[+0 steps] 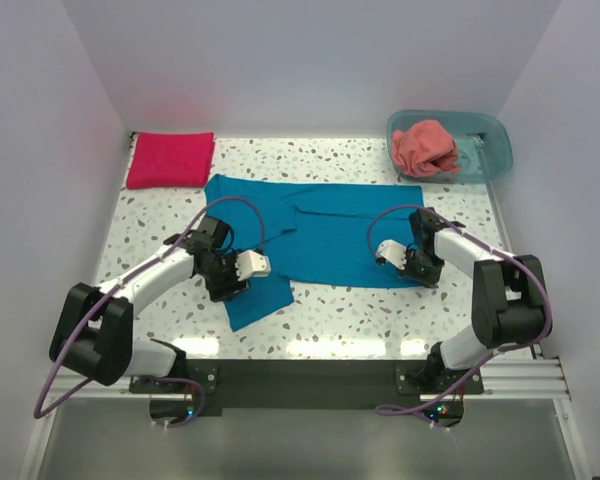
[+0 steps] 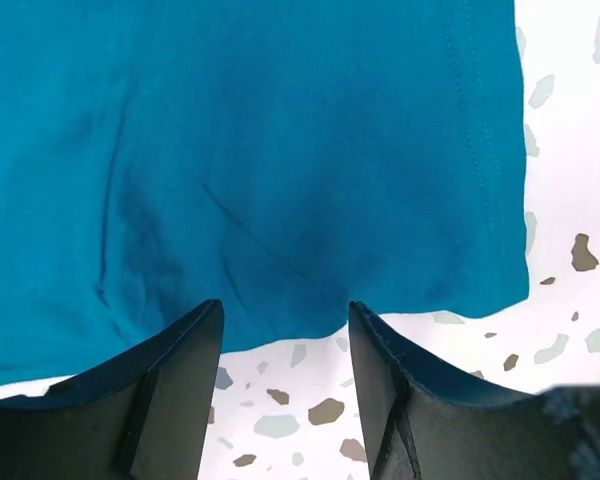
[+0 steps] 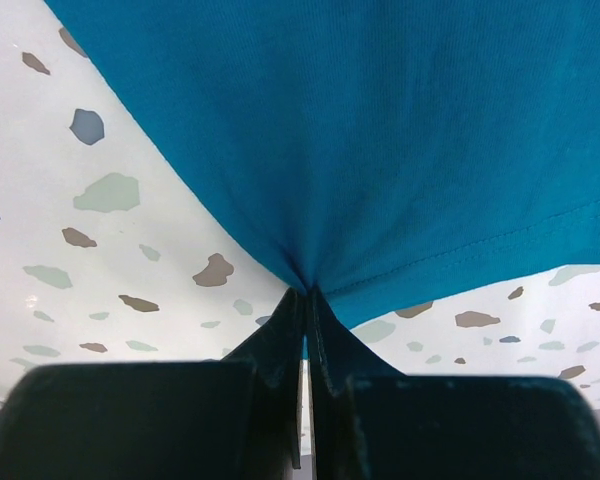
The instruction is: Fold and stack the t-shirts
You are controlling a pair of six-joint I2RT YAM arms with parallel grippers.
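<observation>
We begin the fold: blue shirt (image 1: 325, 225) spread across the surface (image 1: 380, 310), centre. Our right pincer (image 3: 305, 295) clamps its near hem; left pincer (image 2: 285, 320) gapes empty (hem at its tips) and should close next.

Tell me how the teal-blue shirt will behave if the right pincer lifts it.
Probably floppy: the teal-blue t-shirt puckers where the right pincer pinches its hem. It would likely sag and trail over the table, not rise flat. Thin cloth, so probably light.
</observation>
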